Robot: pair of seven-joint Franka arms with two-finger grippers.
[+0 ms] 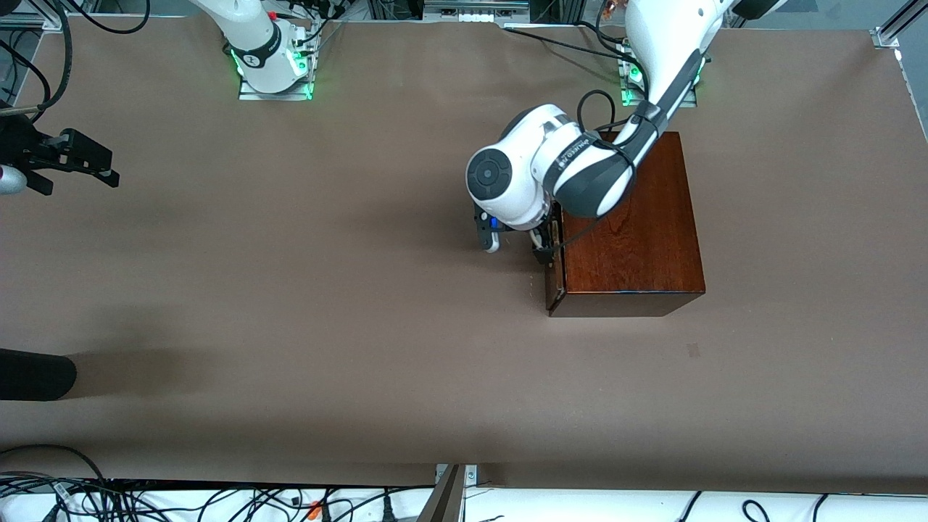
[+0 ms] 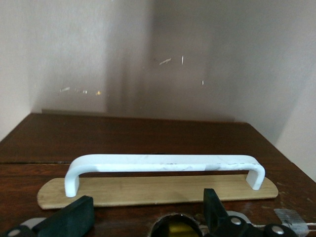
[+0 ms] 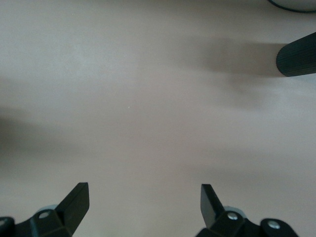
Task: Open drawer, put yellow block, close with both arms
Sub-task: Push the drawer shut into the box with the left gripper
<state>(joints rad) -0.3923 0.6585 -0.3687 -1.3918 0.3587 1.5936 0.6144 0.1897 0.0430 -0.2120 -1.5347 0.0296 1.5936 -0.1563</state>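
The dark mahogany box (image 1: 638, 232) stands toward the left arm's end of the table. Its drawer (image 2: 148, 143) looks pushed in, with the front flush. The white bar handle (image 2: 163, 163) sits on a pale plate across the drawer front. My left gripper (image 1: 541, 250) hangs right in front of the drawer; in the left wrist view this gripper (image 2: 147, 197) is open, its fingers (image 2: 74, 217) short of the handle and touching nothing. My right gripper (image 1: 107, 165) waits open over bare table at the right arm's end, and the right wrist view shows it (image 3: 143, 186) empty. The yellow block is out of view.
A black cylindrical object (image 1: 36, 375) pokes in over the table at the right arm's end, nearer the front camera, and also shows as a black cylinder (image 3: 296, 60) in the right wrist view. Cables lie along the front edge (image 1: 217, 500). Brown table (image 1: 326, 304) spreads between the arms.
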